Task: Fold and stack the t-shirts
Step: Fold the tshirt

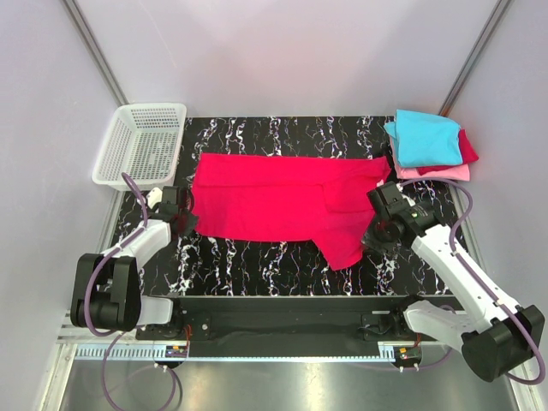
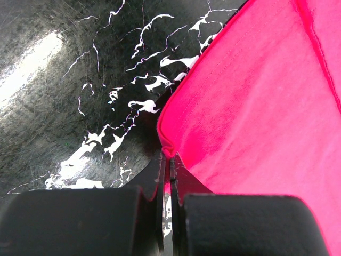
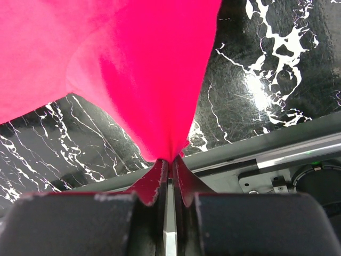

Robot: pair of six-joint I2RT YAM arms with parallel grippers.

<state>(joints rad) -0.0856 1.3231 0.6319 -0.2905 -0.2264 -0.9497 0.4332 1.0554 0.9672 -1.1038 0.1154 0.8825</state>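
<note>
A bright crimson-red t-shirt (image 1: 274, 197) lies spread across the black marbled table. My left gripper (image 1: 183, 220) is shut on the shirt's near left corner (image 2: 166, 146) at table level. My right gripper (image 1: 374, 229) is shut on a bunched fold of the same shirt (image 3: 160, 90) at its right side, and the cloth hangs from there in a flap towards the near edge. A stack of folded t-shirts sits at the far right corner: cyan (image 1: 425, 137) on top, dark red (image 1: 467, 147) under it, pink (image 1: 432, 173) at the bottom.
A white plastic mesh basket (image 1: 141, 144) stands off the table's far left corner. The table's front rail (image 3: 277, 152) runs just below the right gripper. Grey walls close in on both sides.
</note>
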